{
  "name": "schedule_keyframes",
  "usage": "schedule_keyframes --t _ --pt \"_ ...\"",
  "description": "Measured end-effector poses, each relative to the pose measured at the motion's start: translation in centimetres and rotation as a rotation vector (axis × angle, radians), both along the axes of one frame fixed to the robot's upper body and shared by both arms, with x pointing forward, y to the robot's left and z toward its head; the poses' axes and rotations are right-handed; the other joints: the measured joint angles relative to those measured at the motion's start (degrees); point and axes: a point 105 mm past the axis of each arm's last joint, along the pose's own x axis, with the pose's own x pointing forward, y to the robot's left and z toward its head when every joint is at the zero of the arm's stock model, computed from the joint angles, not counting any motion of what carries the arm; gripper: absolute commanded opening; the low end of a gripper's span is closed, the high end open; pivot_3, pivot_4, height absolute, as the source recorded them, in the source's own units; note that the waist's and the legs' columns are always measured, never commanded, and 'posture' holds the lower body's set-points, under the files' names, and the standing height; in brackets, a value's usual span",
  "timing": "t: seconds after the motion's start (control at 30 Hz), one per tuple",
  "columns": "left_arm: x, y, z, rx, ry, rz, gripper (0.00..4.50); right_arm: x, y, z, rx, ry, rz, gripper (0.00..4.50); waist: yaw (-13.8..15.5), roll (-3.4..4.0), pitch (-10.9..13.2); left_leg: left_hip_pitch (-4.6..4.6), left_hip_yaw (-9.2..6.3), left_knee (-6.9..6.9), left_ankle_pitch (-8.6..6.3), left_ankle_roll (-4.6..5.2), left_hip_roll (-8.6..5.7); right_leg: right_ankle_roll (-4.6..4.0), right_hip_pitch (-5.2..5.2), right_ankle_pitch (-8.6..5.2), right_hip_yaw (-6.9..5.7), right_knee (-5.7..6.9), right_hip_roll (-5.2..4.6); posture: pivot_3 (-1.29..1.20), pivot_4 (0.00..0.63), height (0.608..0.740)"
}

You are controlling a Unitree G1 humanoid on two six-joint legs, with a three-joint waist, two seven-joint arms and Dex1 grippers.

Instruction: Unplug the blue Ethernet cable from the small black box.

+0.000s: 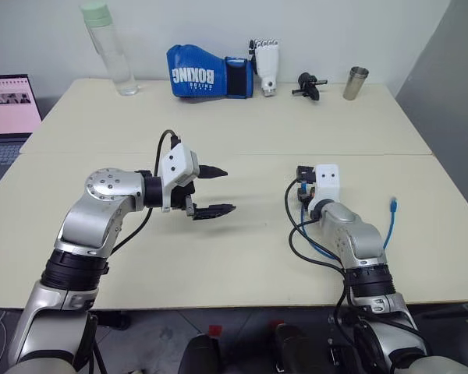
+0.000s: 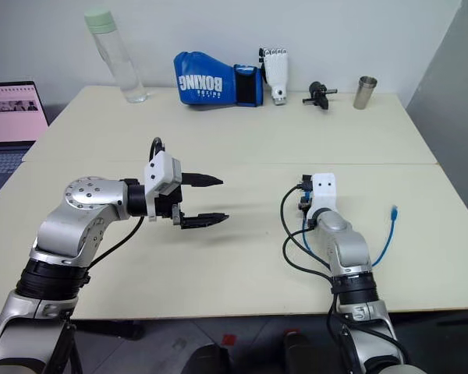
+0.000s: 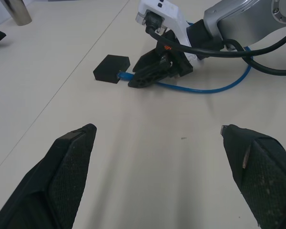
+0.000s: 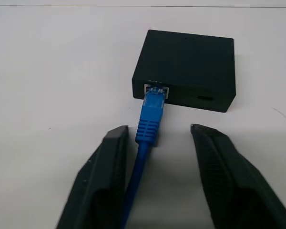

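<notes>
The small black box [image 4: 190,62] lies flat on the cream table [image 1: 242,249], with the blue Ethernet cable [image 4: 151,114] plugged into the port on its near edge. My right gripper [image 4: 157,131] sits low on the table just behind the plug. Its fingers are open, one on each side of the cable, which runs close along one of them. From there the cable loops back beside my right arm to its free plug [image 1: 393,204]. My left gripper [image 1: 218,189] hovers open over the table's middle, apart from the box [image 3: 112,68] and holding nothing.
Along the far edge stand a clear bottle [image 1: 109,47], a blue boxing glove [image 1: 207,74], a white robotic hand [image 1: 265,64], a black bolt-like gadget [image 1: 309,84] and a steel cup [image 1: 356,82]. A laptop [image 1: 8,117] sits off the left side.
</notes>
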Motion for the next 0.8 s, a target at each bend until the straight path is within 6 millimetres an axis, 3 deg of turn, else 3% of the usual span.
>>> schedule_keyframes --t 0.17,0.37,0.47,0.57,0.67,0.73,0.8 --pt "0.2 0.1 0.2 -0.012 0.006 0.016 4.5 0.1 0.0 0.0 -0.012 -0.011 0.021 0.13 -0.03 0.0 0.0 -0.01 0.0 0.0 0.0 0.0 0.0 0.0 0.0 0.0 -0.01 0.0 0.0 0.0 0.15 0.74" --pt "0.7 -0.1 1.6 -0.094 0.038 0.048 4.5 -0.8 -1.2 0.3 -0.074 -0.012 0.102 0.09 0.27 0.03 0.03 -0.06 -0.01 0.0 0.0 0.0 -0.03 0.01 -0.02 0.0 -0.01 -0.04 -0.01 0.0 0.15 0.74" --pt "0.9 0.1 2.1 -0.112 0.037 0.058 4.5 -1.1 -2.5 2.4 -0.158 -0.073 0.194 0.09 0.32 0.11 0.08 -0.07 0.01 0.03 0.0 0.0 -0.04 0.03 -0.02 -0.01 0.01 -0.04 -0.01 0.0 0.15 0.74" --pt "1.8 0.7 3.4 -0.205 0.087 0.107 4.5 -1.6 -4.9 7.7 -0.422 -0.254 0.395 0.09 0.6 0.15 0.15 -0.06 0.0 0.02 -0.01 0.01 -0.08 0.09 0.0 -0.04 -0.02 -0.08 -0.02 0.0 0.15 0.74" --pt "2.3 0.6 5.5 -0.289 0.108 0.11 4.5 -2.0 -4.5 12.9 -0.681 -0.491 0.571 0.09 0.09 0.11 0.12 0.06 -0.04 -0.03 -0.02 0.03 -0.06 0.08 0.07 -0.04 0.01 -0.1 0.04 0.0 0.15 0.74" --pt "2.3 0.0 6.1 -0.322 0.124 0.085 4.5 -2.1 -3.8 13.4 -0.795 -0.565 0.656 0.09 -0.13 0.11 0.12 0.09 -0.05 -0.04 -0.02 0.03 -0.05 0.07 0.09 -0.04 0.02 -0.1 0.06 0.0 0.15 0.74" --pt "2.5 -0.4 6.5 -0.36 0.153 0.075 4.5 -1.8 -3.3 12.4 -0.99 -0.628 0.765 0.09 -0.19 0.12 0.13 0.05 -0.01 -0.01 -0.01 0.01 -0.05 0.06 0.05 -0.03 0.04 -0.08 0.03 0.0 0.15 0.74"
